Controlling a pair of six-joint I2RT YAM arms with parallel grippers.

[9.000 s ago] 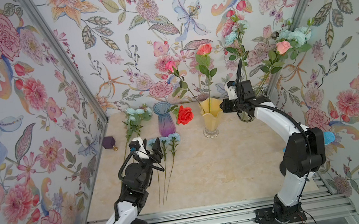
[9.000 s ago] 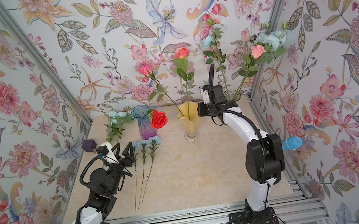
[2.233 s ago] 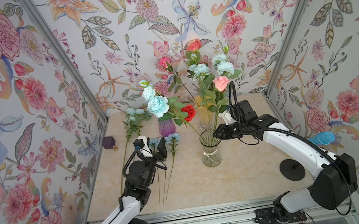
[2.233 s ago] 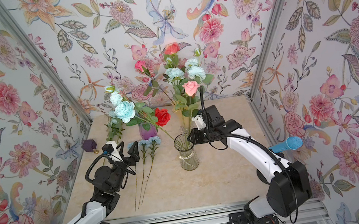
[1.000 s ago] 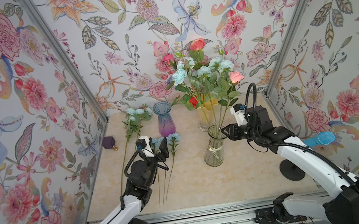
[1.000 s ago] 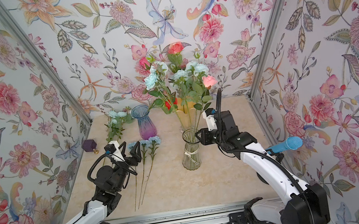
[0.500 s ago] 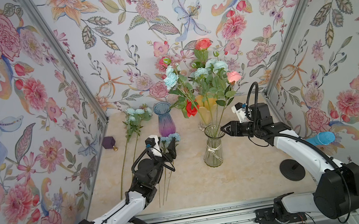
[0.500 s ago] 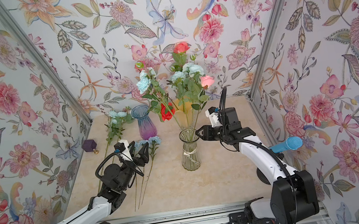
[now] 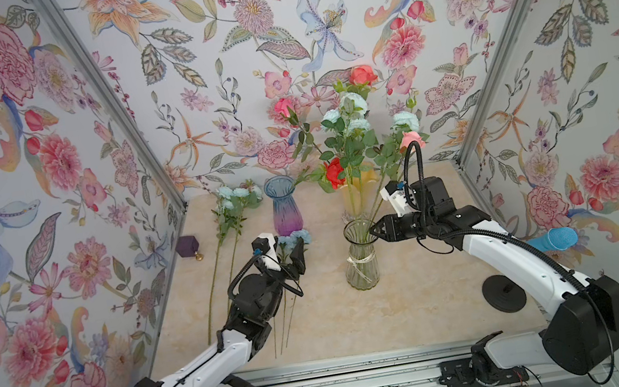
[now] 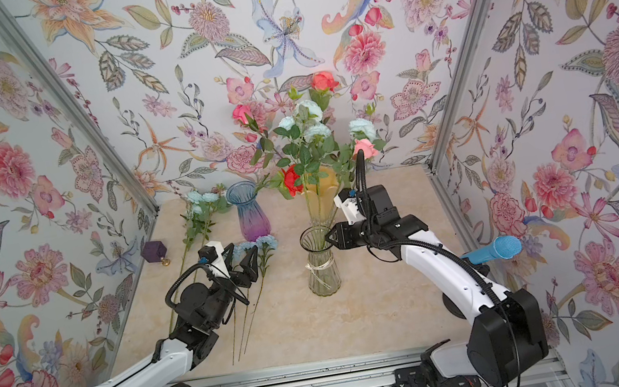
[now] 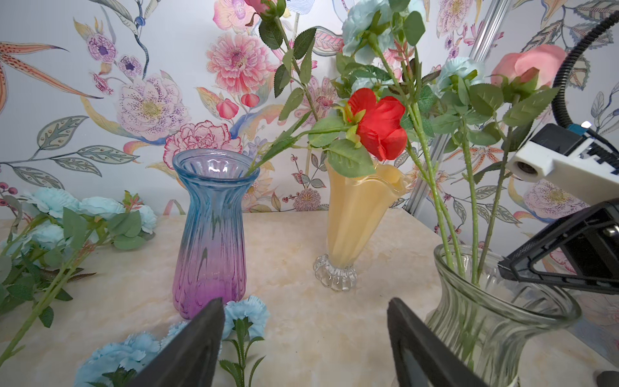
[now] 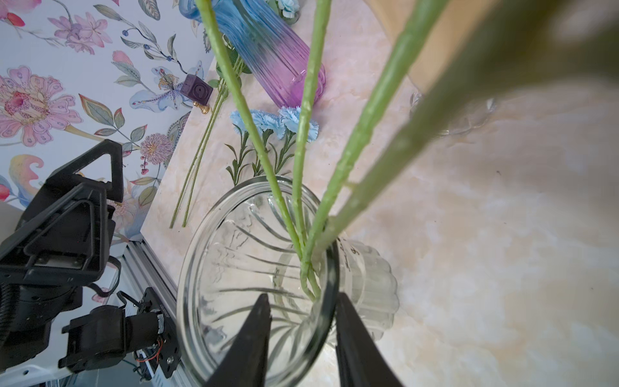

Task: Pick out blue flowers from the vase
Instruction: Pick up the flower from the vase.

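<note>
Glass vase [image 12: 207, 217] rim's btwn half-shut jaws of our right pincer [image 12: 301, 296], bracing it, grip unclear; left pincer [image 11: 304, 301] gapes empty, so next we reach blue flowers [image 9: 405, 120] below.

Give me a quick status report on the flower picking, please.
Left tool open. Right tool astride clear vase rim, grip unclear. Blue flowers in that vase. Pink rose shares it; red rose leans across.

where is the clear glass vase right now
Mid-table in both top views: the clear glass vase stands just in front of the yellow vase, the right gripper straddling its rim.
</note>
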